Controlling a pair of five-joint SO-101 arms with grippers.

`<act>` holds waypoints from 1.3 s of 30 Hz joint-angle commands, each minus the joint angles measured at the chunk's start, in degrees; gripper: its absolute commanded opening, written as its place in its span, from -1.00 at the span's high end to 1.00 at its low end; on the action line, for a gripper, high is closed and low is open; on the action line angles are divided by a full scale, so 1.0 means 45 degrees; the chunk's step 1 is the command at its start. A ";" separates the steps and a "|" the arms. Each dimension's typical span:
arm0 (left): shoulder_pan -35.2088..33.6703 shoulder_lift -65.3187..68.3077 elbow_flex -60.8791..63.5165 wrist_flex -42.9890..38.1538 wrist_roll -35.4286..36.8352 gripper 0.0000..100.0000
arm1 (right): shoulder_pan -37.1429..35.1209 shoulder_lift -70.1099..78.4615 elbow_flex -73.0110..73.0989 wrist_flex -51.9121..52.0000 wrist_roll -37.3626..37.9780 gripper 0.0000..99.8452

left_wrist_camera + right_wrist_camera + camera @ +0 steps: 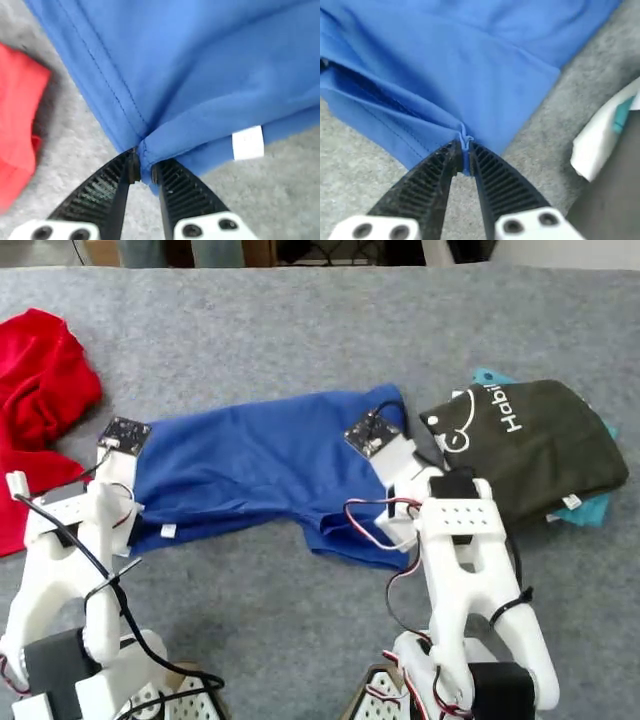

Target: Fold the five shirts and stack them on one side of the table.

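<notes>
The left gripper (pixel 142 167) is clamped on the blue shirt (pixel 200 75), its two black ribbed fingers (pixel 172 182) drawn together on a pinch of stitched edge where the cloth gathers into a fold. A small white tag (pixel 247 142) sits on the blue shirt's edge just beside that pinch. The right gripper (pixel 464 152) is likewise closed on the blue shirt, nipping a small ridge of fabric at the opposite end, its own fingers (pixel 495 180) nearly meeting through the cloth.

Both grippers sit low over the grey table (pixel 300 330). The left arm (pixel 70 570) leans forward from its base to one end of the blue shirt, and the right arm (pixel 470 570) stretches from its base to the other end.

The blue shirt lies spread lengthwise on the table between the two grippers, rumpled, with its near edge bunched into a fold close to the right gripper. A red shirt (pixel 40 390) lies crumpled just past the end of the blue shirt that the left gripper holds. Past the blue shirt's other end a dark green shirt (pixel 540 445) sits folded on top of a teal shirt (pixel 590 508), whose edge peeks out beneath it; the dark one's corner lies just beside the blue shirt
</notes>
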 commanded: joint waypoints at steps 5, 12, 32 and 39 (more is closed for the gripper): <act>0.0518 -0.0293 -0.0029 0.0996 -0.0410 0.94 | -0.0215 -0.0400 -0.0049 -0.0156 0.0215 0.97; 0.0205 -0.0274 -0.0576 0.2247 -0.0488 0.62 | -0.0215 -0.0479 -0.0107 0.0488 0.0977 0.72; 0.0615 0.1094 -0.8684 0.5607 0.3106 0.94 | -0.1211 0.1084 -0.7297 0.1426 -0.1465 0.98; 0.1299 0.4708 -0.9211 0.3009 0.6662 0.94 | -0.1172 0.6418 -1.1126 0.0567 -0.3126 0.97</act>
